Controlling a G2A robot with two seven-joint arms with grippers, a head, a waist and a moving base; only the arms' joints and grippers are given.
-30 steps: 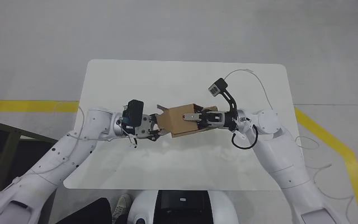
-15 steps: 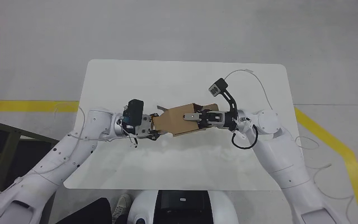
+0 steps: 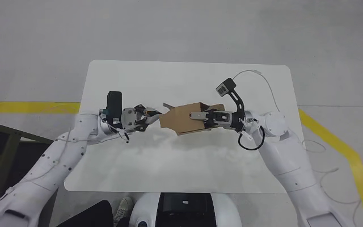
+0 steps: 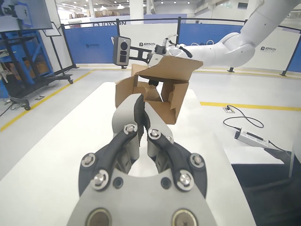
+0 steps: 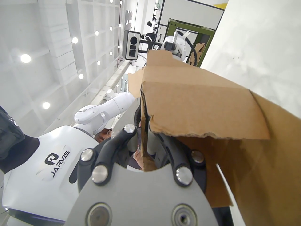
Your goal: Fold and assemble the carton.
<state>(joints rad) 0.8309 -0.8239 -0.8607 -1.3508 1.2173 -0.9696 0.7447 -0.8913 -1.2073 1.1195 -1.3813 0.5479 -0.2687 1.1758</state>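
So the carton (image 3: 180, 119) is held over the middle of the white table (image 3: 187, 79), lying on its side, partly popped into a box shape, with loose flaps sticking out at both ends. One brown wall of it is pinched by the right gripper (image 3: 194, 116), and in the right wrist view the panel (image 5: 200, 99) can be seen clamped edge-on between that gripper's (image 5: 144, 121) closed jaws. The open end is turned toward the left gripper (image 3: 151, 112). From the left wrist view, the inside of the carton (image 4: 162, 81) is visible, top flap raised, side flaps hanging half folded. The left gripper (image 4: 140, 101) is moving close by that opening with its jaws pressed together and nothing held between them. Whether its tips actually touch the cardboard can't be made out, tbh.
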